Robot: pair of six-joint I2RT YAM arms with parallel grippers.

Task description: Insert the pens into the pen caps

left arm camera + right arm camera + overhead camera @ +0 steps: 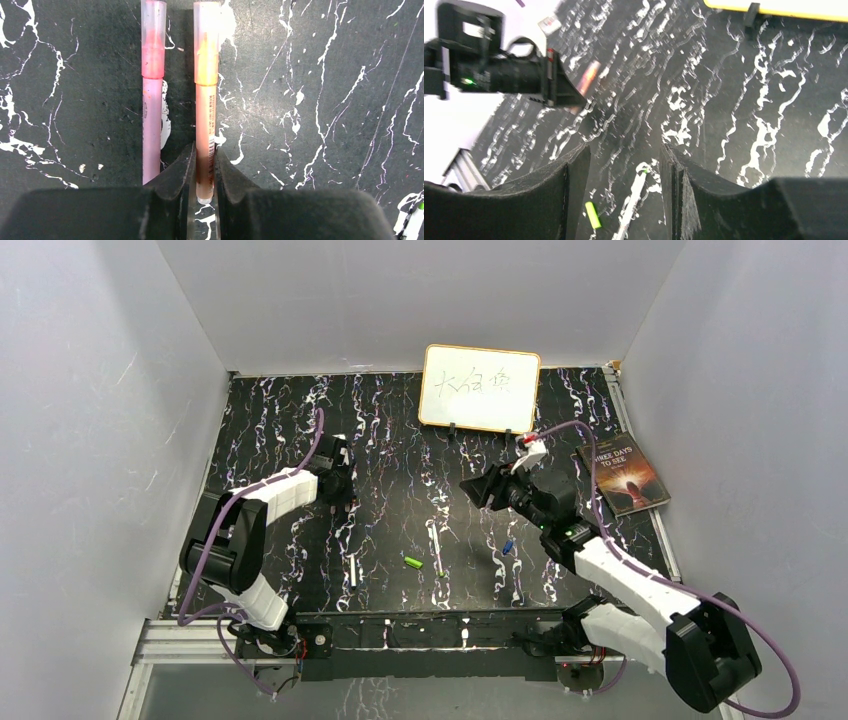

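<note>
In the left wrist view my left gripper [204,167] is shut on the lower end of an orange pen [205,115] that wears a translucent cap [207,40]. A pink pen [151,130], also capped, lies parallel just left of it, outside the jaws. From above the left gripper [340,495] is low over the mat at left. My right gripper [472,487] is open and empty, raised above the mat [624,150]. Below it lie a bright green cap [593,215] and a white pen with a green tip [634,197]. From above I see the green cap [413,562], two white pens [353,570] [436,545] and a blue cap [508,548].
A whiteboard [480,387] stands at the back of the black marbled mat [400,440]. A book [622,475] lies at the right edge. White walls enclose three sides. The left arm [499,75] shows at the top left of the right wrist view.
</note>
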